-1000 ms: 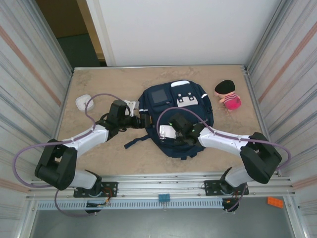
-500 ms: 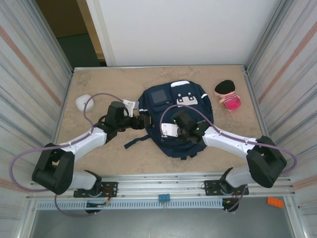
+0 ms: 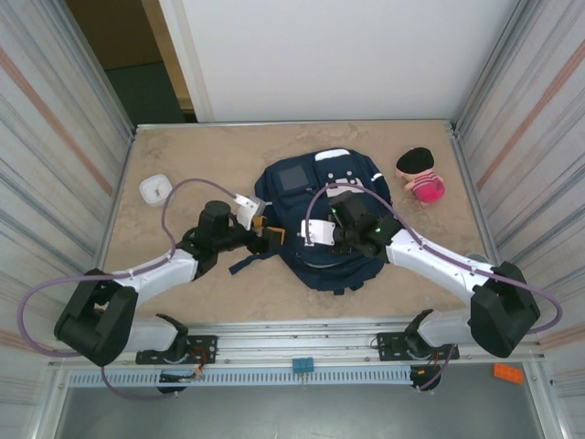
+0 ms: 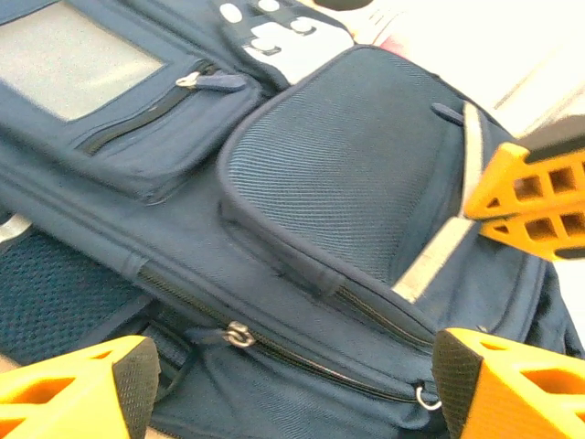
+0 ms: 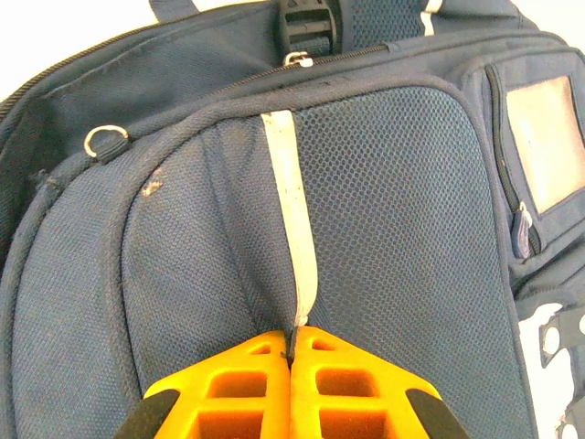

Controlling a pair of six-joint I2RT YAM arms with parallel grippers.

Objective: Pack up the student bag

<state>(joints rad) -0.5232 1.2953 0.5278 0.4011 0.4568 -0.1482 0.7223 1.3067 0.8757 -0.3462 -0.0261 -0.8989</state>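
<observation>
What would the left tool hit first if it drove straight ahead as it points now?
The student bag. The open left tool points at its side, around the zipper below the mesh pocket, with nothing between. Gap looks short; depth unclear.

Pink plush toy (image 3: pixel 420 176) with black cap is sitting near the table's (image 3: pixel 183 146) far right corner. Small white case (image 3: pixel 155 189) is lying well apart, toward the left edge.

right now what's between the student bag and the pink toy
A narrow strip of bare table; the top view shows the student bag and pink toy apart.
</observation>
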